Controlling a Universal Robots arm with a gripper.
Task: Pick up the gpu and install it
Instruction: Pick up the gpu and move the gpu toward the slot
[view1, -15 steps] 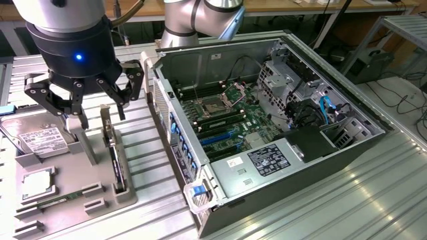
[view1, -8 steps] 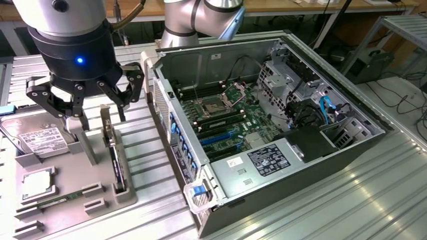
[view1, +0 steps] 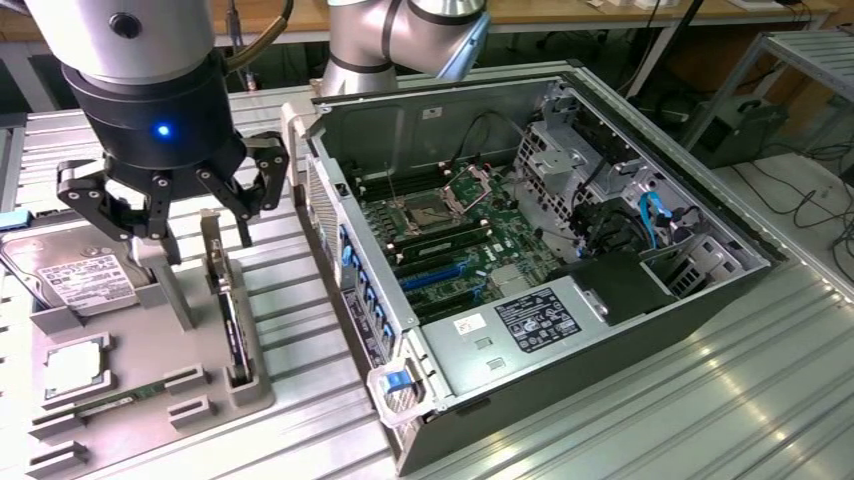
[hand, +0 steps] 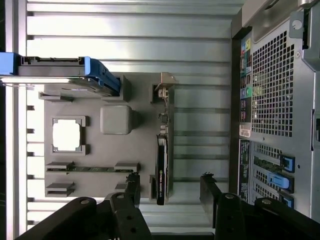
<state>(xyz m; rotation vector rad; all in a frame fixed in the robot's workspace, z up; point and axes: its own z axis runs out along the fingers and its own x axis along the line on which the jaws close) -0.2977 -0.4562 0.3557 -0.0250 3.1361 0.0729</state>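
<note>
Black gpu (view1: 230, 330) stands edge-up in grey holder (view1: 147, 340), ungripped; claw (view1: 194, 230) hangs open above it. Pickup stage, I'd say; grasp needs jaws straddling it squarely.

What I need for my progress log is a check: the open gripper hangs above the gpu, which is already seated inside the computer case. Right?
Not quite. The exterior view shows the gpu standing on edge in the grey holder tray, outside the computer case. The open gripper does hang above it.

Thin black gpu (view1: 230, 320), on edge, in grey holder (view1: 134, 325)
</note>
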